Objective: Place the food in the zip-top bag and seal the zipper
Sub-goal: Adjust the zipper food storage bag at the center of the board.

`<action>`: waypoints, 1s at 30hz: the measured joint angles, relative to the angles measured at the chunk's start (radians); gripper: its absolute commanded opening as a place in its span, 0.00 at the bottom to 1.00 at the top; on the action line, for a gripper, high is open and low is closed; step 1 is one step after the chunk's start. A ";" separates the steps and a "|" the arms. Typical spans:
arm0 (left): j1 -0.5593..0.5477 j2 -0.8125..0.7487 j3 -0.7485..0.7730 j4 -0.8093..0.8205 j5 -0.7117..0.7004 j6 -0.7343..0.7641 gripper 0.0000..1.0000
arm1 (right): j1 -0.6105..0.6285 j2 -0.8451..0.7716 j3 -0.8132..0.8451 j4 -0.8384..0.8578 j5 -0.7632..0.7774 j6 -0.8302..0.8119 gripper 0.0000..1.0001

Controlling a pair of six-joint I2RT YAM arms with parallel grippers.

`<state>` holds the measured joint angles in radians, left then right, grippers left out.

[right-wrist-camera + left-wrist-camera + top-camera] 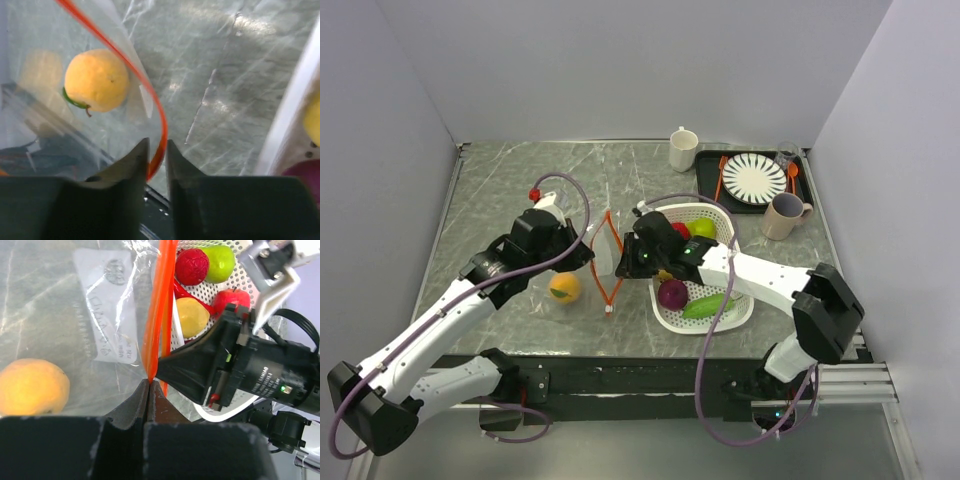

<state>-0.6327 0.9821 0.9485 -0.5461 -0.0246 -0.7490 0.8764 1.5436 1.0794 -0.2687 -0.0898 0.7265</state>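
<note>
Zipper (159, 305) pinched by L gripper (149, 387); R gripper (156, 155) seemingly straddling.

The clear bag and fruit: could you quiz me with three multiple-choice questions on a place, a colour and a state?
1. Where is the purple ball?
A) in the white basket
B) on the striped plate
C) in a mug

2. What colour is the zipper strip?
A) blue
B) orange-red
C) green

3. The left arm's jaws are:
A) wide open
B) holding a mug
C) shut on the zipper strip

Answers: 1 A, it lies in the basket; 2 B, bright in both wrist views; 3 C, the strip is pinched between them.
</note>
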 measured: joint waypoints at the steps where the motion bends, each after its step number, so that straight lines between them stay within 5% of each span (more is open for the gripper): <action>1: 0.000 -0.003 0.000 -0.002 -0.001 0.000 0.01 | 0.002 0.011 0.009 0.001 -0.010 -0.006 0.00; 14: 0.000 -0.155 0.251 -0.214 -0.272 -0.053 0.01 | 0.042 -0.009 0.141 0.052 -0.111 -0.071 0.00; 23: 0.000 -0.087 0.151 -0.210 -0.271 -0.063 0.01 | 0.042 0.163 0.253 0.009 -0.086 -0.070 0.06; 26: 0.000 -0.038 0.066 -0.194 -0.247 -0.069 0.01 | 0.042 0.183 0.217 -0.026 -0.071 -0.067 0.21; 30: 0.000 -0.028 0.015 -0.180 -0.226 -0.080 0.01 | 0.042 0.179 0.202 -0.043 -0.032 -0.068 0.54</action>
<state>-0.6327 0.9543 0.9638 -0.7258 -0.2504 -0.8291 0.9188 1.7226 1.2816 -0.3115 -0.1219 0.6586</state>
